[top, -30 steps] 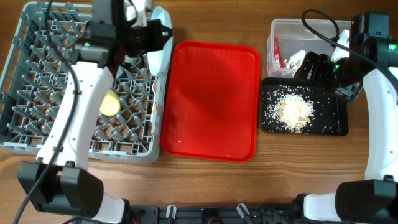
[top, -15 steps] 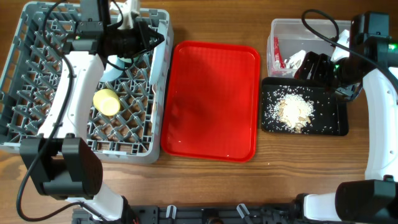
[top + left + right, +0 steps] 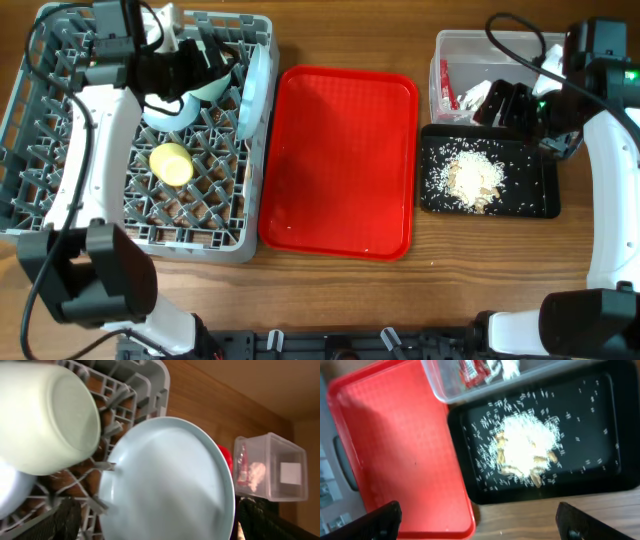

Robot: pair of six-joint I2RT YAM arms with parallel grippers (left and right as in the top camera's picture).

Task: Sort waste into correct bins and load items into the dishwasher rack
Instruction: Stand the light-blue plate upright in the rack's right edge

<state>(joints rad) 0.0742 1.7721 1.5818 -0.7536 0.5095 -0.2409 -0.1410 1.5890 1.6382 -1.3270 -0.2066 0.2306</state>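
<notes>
Left gripper (image 3: 195,70): fingers spread wide, nothing held, over the far end of the dishwasher rack (image 3: 210,200).
Right gripper (image 3: 502,106): fingers wide apart, empty, above where the two bins meet.
Plate (image 3: 165,480): on edge among the pegs, by the rack's right wall.
Bowl (image 3: 45,415): tipped, just beside the plate.
Yellow cup (image 3: 172,164): mid-rack.
Clear tub (image 3: 520,45): red wrapper (image 3: 447,92), white tissue (image 3: 474,97).
Black tray (image 3: 535,205): rice scraps (image 3: 472,178) — heaped centrally, grains scattered.
Red serving tray (image 3: 340,200): between rack and bins.

No legible text, brand or number anywhere; print on red snack wrapper (image 3: 446,90) too blurred to read.
</notes>
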